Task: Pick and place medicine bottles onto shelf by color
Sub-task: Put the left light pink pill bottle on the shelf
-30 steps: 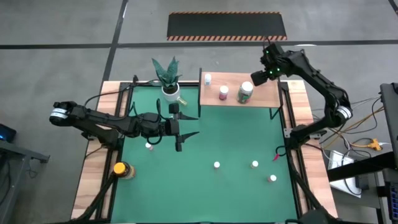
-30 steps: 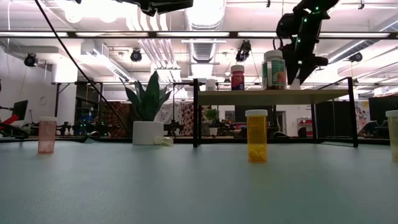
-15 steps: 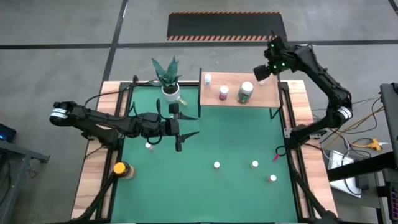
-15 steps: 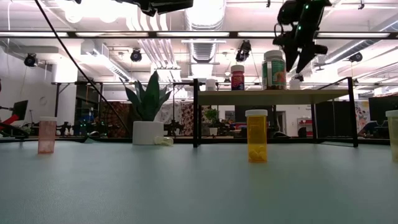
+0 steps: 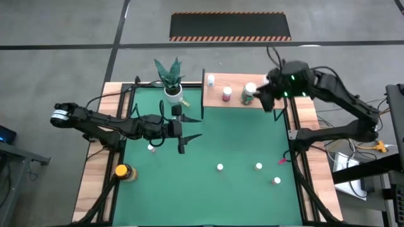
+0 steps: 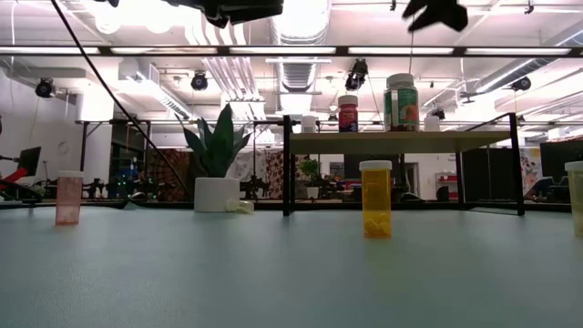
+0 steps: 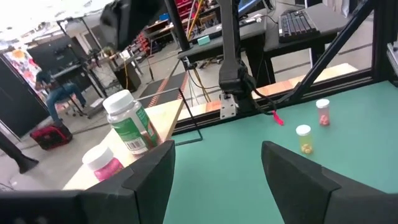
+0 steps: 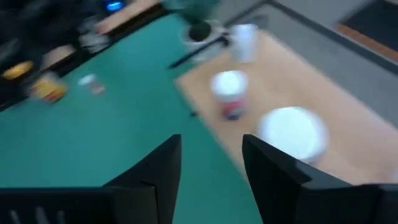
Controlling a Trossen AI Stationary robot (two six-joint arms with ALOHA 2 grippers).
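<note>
The shelf (image 5: 278,94) stands at the mat's far right. On it stand a small white bottle (image 5: 210,80), a pink bottle (image 5: 226,94) and a green-labelled bottle (image 5: 249,94); the low view shows one more small bottle (image 6: 431,122) farther right. My right gripper (image 5: 264,99) hangs open and empty high over the shelf's near right part, slanting down. It shows at the top of the low view (image 6: 435,11). My left gripper (image 5: 189,126) waits open and level over the mat's left half. Loose medicine bottles stand on the mat: a pink one (image 5: 151,148), an amber one with a yellow cap (image 5: 124,171), and white-capped ones (image 5: 219,168), (image 5: 259,166).
A white pot with a green plant (image 5: 172,88) stands left of the shelf, with a small bottle (image 5: 184,101) lying beside it. Another white-capped bottle (image 5: 276,181) stands near the mat's right edge. Black frame bars run along the table's sides.
My right gripper has risen from just above the small bottle on the shelf's right part and swung toward the table's near edge, tipping up toward level. That bottle stays standing on the shelf. The left arm has kept still.
</note>
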